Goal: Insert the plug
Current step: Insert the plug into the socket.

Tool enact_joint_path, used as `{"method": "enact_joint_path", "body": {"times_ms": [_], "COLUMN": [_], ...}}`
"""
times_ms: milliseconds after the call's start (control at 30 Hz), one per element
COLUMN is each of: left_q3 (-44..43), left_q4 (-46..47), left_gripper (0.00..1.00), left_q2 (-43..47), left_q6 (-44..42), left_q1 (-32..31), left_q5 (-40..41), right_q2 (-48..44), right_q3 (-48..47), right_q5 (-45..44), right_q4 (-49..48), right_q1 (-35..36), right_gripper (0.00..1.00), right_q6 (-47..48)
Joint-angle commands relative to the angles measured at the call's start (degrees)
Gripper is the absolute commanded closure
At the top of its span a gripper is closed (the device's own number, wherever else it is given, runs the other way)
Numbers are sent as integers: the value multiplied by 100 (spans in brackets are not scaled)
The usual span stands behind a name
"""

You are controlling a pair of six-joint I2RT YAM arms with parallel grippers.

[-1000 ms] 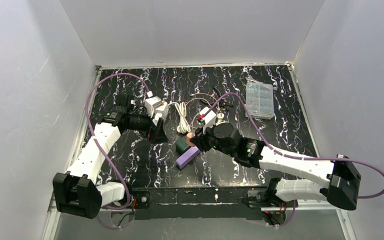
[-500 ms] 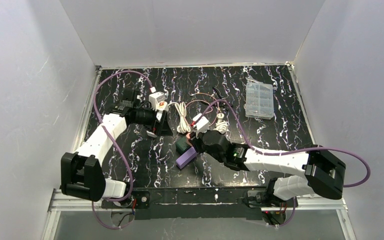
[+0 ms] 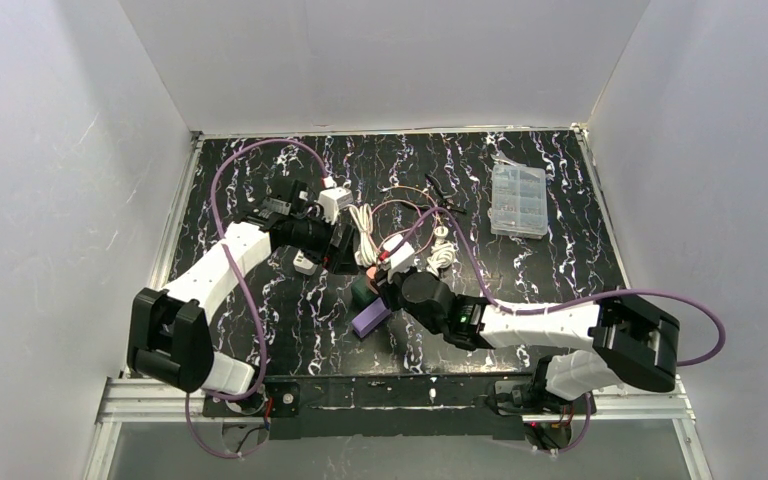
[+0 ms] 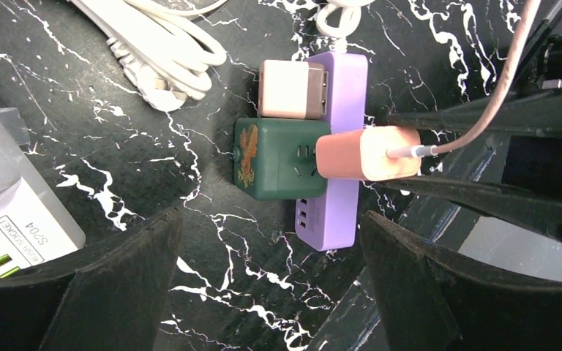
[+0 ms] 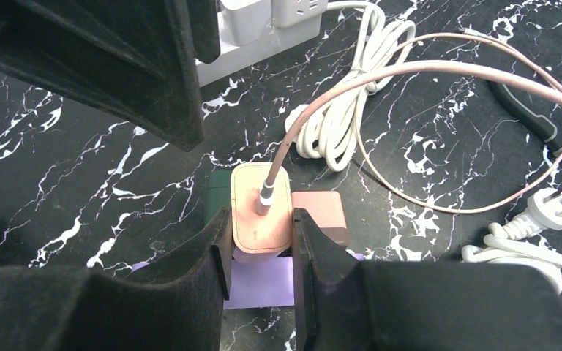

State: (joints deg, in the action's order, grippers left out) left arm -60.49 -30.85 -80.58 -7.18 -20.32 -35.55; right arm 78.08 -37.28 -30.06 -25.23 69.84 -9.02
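A peach plug with a pink cable stands upright between the fingers of my right gripper, which is shut on it. It sits right over the purple power strip, and its prongs are hidden. In the left wrist view the plug lies across the strip, next to a green cube adapter and a beige adapter. My left gripper hovers to the left of them, open and holding nothing. The top view shows both grippers, left and right, close together at the strip.
A white power strip lies under my left arm. A coiled white cord and a second white plug lead lie behind the purple strip. A clear plastic box stands at the back right.
My left arm has swung a little right and now hangs to the left of the purple strip. My right gripper has shifted a little left with the plug still in its grip.
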Motion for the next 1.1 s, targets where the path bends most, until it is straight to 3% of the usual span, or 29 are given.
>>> {"method": "enact_joint_path", "body": {"times_ms": [0,1067], "left_q3": [-36,-161], "left_q4": [-53,53], "left_gripper": [11,12], "left_q2": [-17,-403], "left_q6": [38,114], "left_q1": [-99,-404], "left_q5": [213,482], "right_q2": [130,488], "right_q3": [28,132], "right_q5": [-364,-465], "right_q4": [-684,-1025], "right_q1": [114,144], "right_gripper": [99,99], "right_q6": [43,155]}}
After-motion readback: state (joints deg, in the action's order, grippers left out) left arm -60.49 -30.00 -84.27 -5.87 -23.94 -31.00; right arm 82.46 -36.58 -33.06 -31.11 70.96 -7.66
